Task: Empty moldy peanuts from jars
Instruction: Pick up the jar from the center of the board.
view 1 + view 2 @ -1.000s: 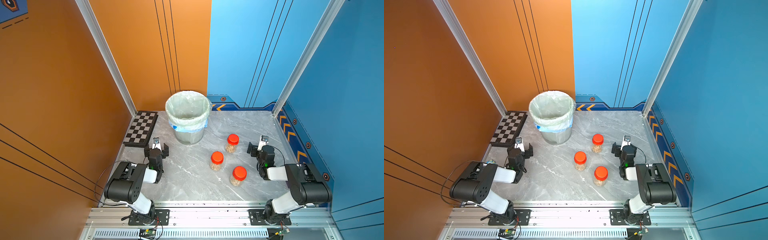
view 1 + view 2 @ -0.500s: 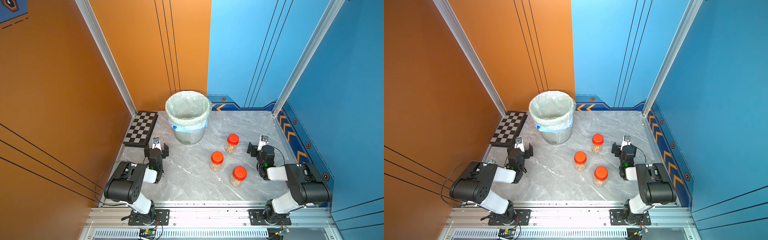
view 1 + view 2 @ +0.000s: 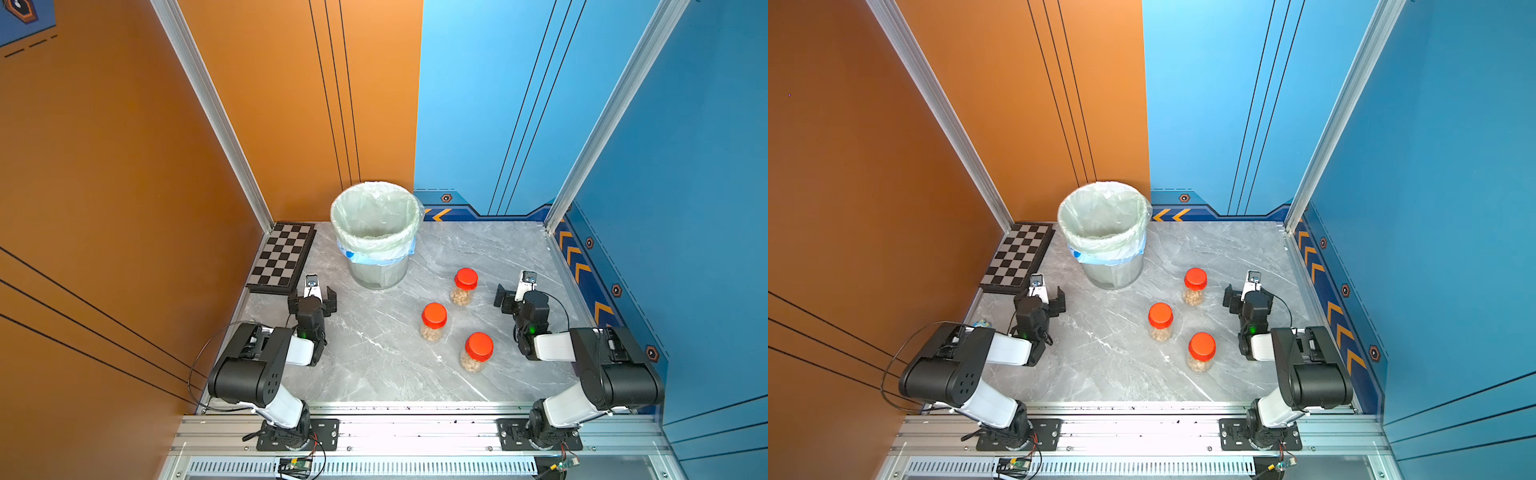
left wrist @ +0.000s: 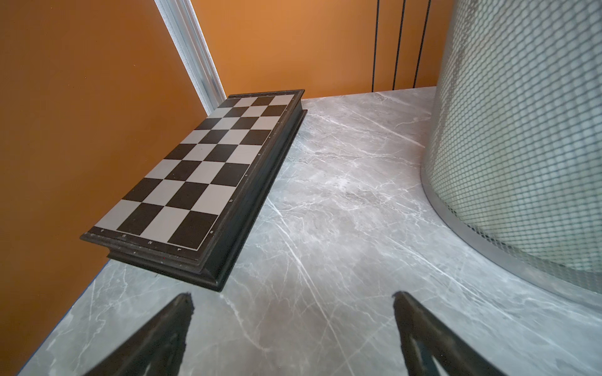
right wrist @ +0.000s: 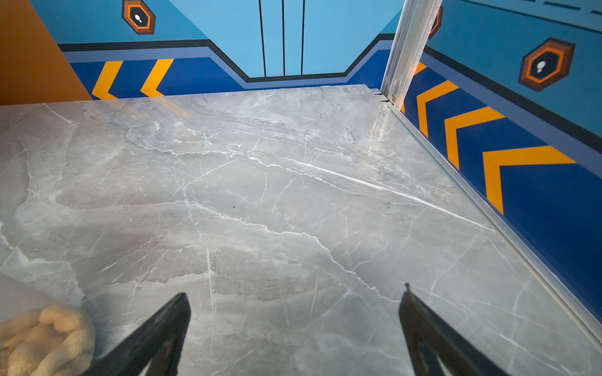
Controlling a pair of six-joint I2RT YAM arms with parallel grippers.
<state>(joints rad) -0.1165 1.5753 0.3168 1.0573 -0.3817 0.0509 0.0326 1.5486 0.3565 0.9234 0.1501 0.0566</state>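
Three clear jars with red lids stand upright on the grey marble table in both top views: a far jar (image 3: 465, 286) (image 3: 1195, 286), a middle jar (image 3: 433, 322) and a near jar (image 3: 478, 353). Pale peanuts (image 3: 460, 297) fill each jar's bottom. All lids are on. My right gripper (image 3: 517, 295) (image 5: 294, 292) rests low and open, just right of the far jar, whose peanuts (image 5: 42, 338) show at the right wrist view's edge. Open and holding nothing, my left gripper (image 3: 311, 299) (image 4: 292, 295) sits at the table's left, far from the jars.
A mesh bin (image 3: 378, 270) (image 4: 521, 130) lined with a pale green bag stands at the back centre, close to the left gripper. A folded chessboard (image 3: 282, 257) (image 4: 202, 169) lies against the orange left wall. The back wall is half orange, half blue, and the right wall is blue.
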